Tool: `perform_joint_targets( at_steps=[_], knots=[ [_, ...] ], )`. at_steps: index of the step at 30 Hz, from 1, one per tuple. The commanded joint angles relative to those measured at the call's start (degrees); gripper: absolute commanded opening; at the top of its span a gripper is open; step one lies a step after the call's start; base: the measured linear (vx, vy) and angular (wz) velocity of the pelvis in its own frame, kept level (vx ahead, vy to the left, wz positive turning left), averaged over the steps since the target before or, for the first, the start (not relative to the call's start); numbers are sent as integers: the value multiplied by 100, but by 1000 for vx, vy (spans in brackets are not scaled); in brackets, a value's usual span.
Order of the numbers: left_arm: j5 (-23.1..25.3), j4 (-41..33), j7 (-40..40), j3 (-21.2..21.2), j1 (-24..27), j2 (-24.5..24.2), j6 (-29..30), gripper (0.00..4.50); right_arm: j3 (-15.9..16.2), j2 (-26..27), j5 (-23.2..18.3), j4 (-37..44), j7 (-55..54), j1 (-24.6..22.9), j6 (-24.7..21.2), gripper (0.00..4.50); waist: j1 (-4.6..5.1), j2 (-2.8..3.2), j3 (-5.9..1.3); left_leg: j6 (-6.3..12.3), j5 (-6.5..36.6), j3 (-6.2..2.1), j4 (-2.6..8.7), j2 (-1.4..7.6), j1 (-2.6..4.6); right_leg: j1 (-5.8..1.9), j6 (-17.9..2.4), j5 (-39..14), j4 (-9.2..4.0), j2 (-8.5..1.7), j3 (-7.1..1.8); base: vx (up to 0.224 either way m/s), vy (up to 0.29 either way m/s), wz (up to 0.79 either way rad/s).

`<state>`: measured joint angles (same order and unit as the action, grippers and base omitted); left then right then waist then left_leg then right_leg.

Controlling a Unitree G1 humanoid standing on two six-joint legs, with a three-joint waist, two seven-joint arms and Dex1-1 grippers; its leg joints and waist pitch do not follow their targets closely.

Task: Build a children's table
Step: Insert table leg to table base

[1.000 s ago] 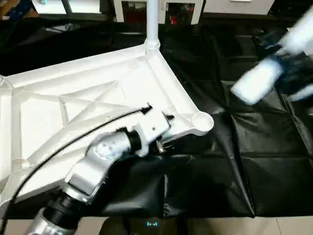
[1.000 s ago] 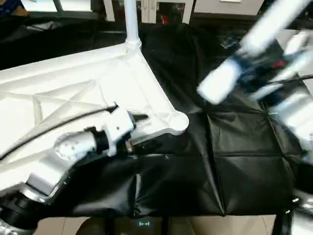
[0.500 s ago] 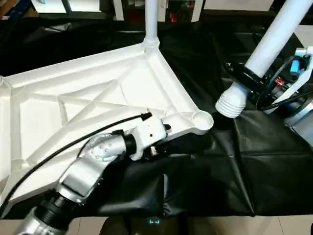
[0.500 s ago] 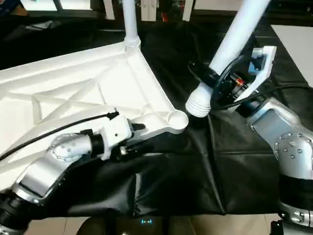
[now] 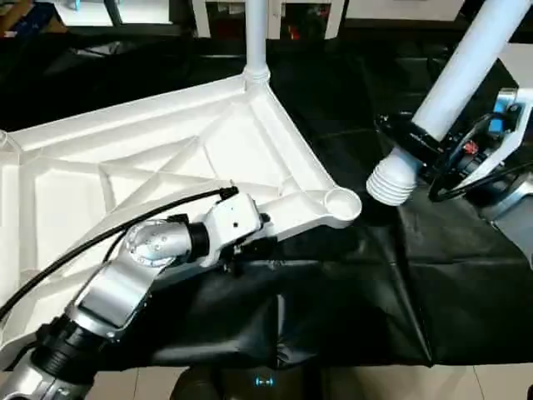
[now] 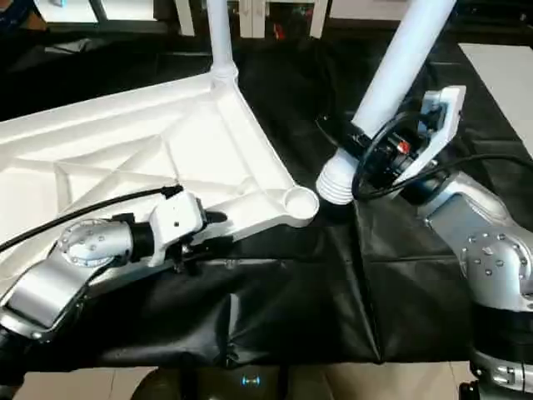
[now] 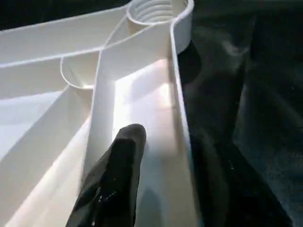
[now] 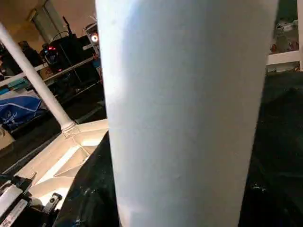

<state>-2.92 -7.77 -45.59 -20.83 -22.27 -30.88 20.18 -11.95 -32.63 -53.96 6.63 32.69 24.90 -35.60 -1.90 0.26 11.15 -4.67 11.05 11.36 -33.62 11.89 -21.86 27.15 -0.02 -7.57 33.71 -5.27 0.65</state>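
The children's table lies upside down: a white tabletop point(image 5: 166, 142) with X ribs facing up. One white leg point(image 5: 256, 33) stands upright in its far corner. The near-right corner socket point(image 5: 340, 202) holds nothing. My left gripper point(image 5: 250, 246) sits at the tabletop's near rim, open. One black finger point(image 7: 118, 175) is inside the rim with a gap to the rim wall, and the other is outside it. My right gripper point(image 5: 420, 137) is shut on a second white leg point(image 5: 466, 75). That leg is tilted, and its ribbed end point(image 5: 390, 179) hangs just right of the socket.
A black cloth covers the work table point(image 5: 358, 300), whose front edge runs along the bottom of the head views. A black cable point(image 5: 100, 237) arcs over my left forearm. Shelves and white furniture point(image 5: 225, 12) stand behind the table.
My left gripper slid left along the near rim and its fingers narrowed. My right arm brought the tilted leg in from the right, so its ribbed end now hangs beside the near-right socket.
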Motion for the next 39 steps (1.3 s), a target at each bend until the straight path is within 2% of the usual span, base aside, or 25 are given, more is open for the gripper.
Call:
perform_joint_targets(
  at_steps=[1, 7, 9, 12, 15, 20, 21, 27, 30, 31, 39],
  knots=[
    [91, 55, -91, -127, 141, -59, 169, 194, -16, -6, 82, 158, 65, -43, 102, 188, -19, -3, -504, 529, 286, 49, 339, -18, 89, -460, -1580, -433, -222, -48, -99, 0, 0, 0],
    [210, 190, 38, -216, 130, 92, 184, 194, 23, 65, 251, 137, 146, -31, 192, 188, -18, -11, -491, 416, 548, 49, 348, -21, 88, -444, -1481, -808, -262, -47, -105, 0, 0, 0],
    [243, 246, 137, -212, 112, 181, 167, 166, 26, 77, 265, 134, 153, -25, 192, 188, -18, -21, -493, 406, 582, 45, 349, -23, 81, -446, -1447, -876, -267, -47, -107, 0, 0, 0],
    [292, 291, 205, -255, 108, 275, 212, 159, 59, 110, 334, 149, 183, -21, 203, 188, -22, -21, -490, 406, 640, 44, 353, -20, 89, -429, -1393, -1016, -284, -46, -105, 0, 0, 0],
    [299, 293, 187, -266, 117, 275, 253, 133, 86, 111, 371, 162, 216, -22, 209, 188, -20, -19, -485, 391, 647, 32, 360, -17, 77, -427, -1348, -1088, -288, -46, -97, 0, 0, 0],
    [461, 349, 117, -348, 157, 179, 263, 112, 80, 157, 429, 131, 268, -4, 204, 188, -14, -35, -483, 414, 609, 32, 358, -22, 70, -425, -1315, -1076, -286, -50, -101, 0, 0, 0],
    [512, 346, 82, -388, 186, 145, 270, 93, 75, 167, 441, 115, 274, 7, 203, 188, -13, -42, -477, 419, 613, 31, 360, -21, 69, -422, -1306, -1099, -290, -49, -101, 0, 0, 0],
    [657, 312, 12, -586, 308, 50, 329, 51, 73, 178, 474, 66, 279, 63, 213, 188, 10, -38, -468, 399, 629, 26, 366, -23, 64, -421, -1259, -1188, -301, -54, -101, 0, 0, 0],
    [758, 373, 38, -647, 288, 43, 327, 32, 49, 172, 512, 36, 319, 109, 198, 188, 16, -59, -451, 385, 716, 30, 375, -21, 67, -409, -1222, -1351, -319, -55, -104, 0, 0, 0],
    [773, 383, 33, -654, 283, 41, 330, 9, 44, 175, 528, 31, 333, 114, 194, 188, 17, -51, -440, 362, 789, 29, 382, -18, 69, -401, -1189, -1487, -338, -60, -103, 0, 0, 0],
    [816, 405, -53, -616, 333, -3, 308, 0, -14, 201, 553, -51, 352, 182, 180, 188, 25, -58, -442, 331, 784, 26, 387, -22, 69, -388, -1120, -1593, -351, -58, -101, 0, 0, 0]
  ],
)
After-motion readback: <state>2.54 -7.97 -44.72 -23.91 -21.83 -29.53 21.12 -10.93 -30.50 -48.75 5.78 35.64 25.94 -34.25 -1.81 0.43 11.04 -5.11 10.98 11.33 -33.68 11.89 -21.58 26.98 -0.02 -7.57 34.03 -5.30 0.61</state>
